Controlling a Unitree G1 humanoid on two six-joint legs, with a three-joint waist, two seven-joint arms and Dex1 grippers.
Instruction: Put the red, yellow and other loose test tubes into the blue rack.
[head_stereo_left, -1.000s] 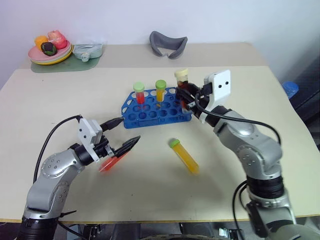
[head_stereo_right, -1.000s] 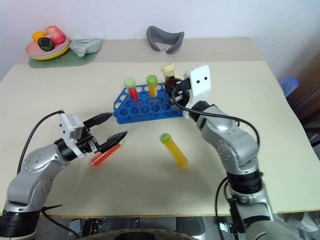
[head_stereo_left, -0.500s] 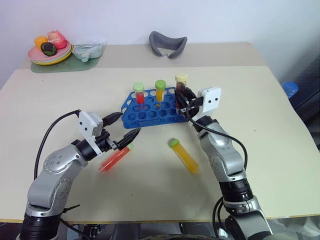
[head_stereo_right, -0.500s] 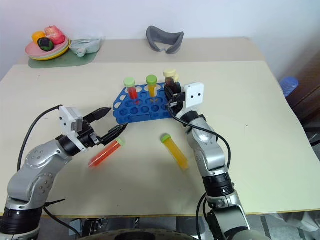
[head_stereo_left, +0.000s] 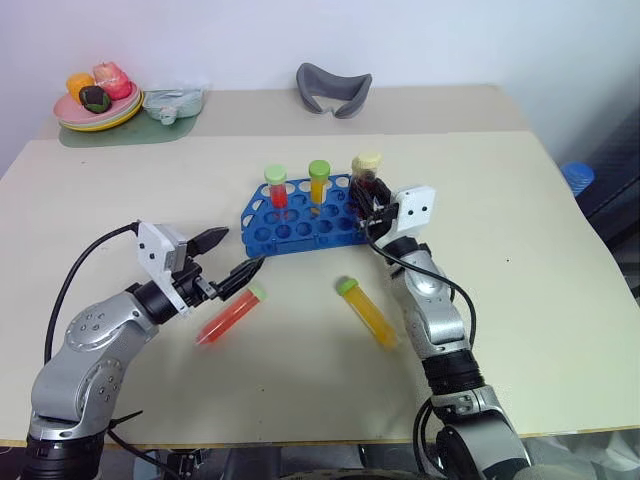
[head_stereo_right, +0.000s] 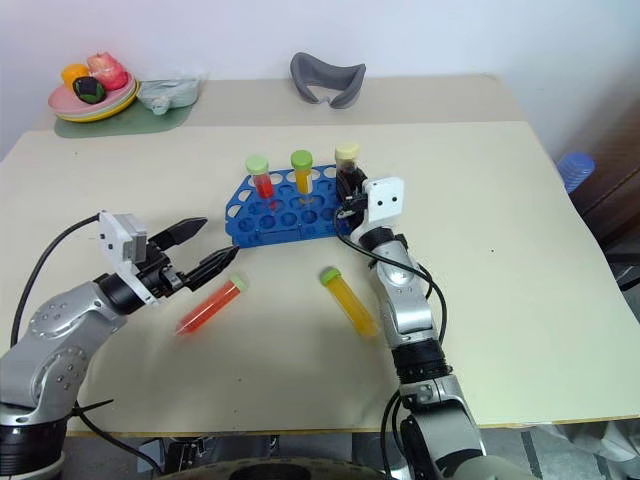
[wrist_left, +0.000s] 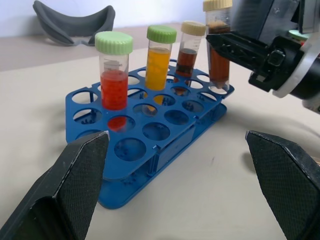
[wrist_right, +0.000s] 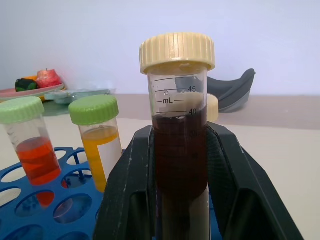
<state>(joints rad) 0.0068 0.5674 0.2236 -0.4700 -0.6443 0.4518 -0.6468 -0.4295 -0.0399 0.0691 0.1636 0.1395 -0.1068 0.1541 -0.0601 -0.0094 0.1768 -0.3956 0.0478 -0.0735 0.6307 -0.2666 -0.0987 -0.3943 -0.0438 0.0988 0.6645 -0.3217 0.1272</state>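
The blue rack (head_stereo_left: 300, 222) stands mid-table with a red test tube (head_stereo_left: 275, 186), a yellow one (head_stereo_left: 319, 180) and a brown one (wrist_left: 190, 49) upright in it. My right gripper (head_stereo_left: 370, 200) is shut on another dark-brown tube with a pale-yellow cap (wrist_right: 177, 120), held upright with its lower end at a hole in the rack's right end. A loose red tube (head_stereo_left: 228, 317) and a loose yellow tube (head_stereo_left: 367, 312) lie on the table in front of the rack. My left gripper (head_stereo_left: 234, 254) is open and holds nothing, just above the loose red tube's cap end.
A plate of fruit (head_stereo_left: 97, 108) and a pale-green dish (head_stereo_left: 176, 100) sit at the back left. At the back centre lies a grey curved object (head_stereo_left: 335, 88). A blue object (head_stereo_left: 580, 177) is off the table's right edge.
My right gripper has come down and forward with the brown tube, from above the rack's right end onto it. The left gripper stays open beside the loose red tube.
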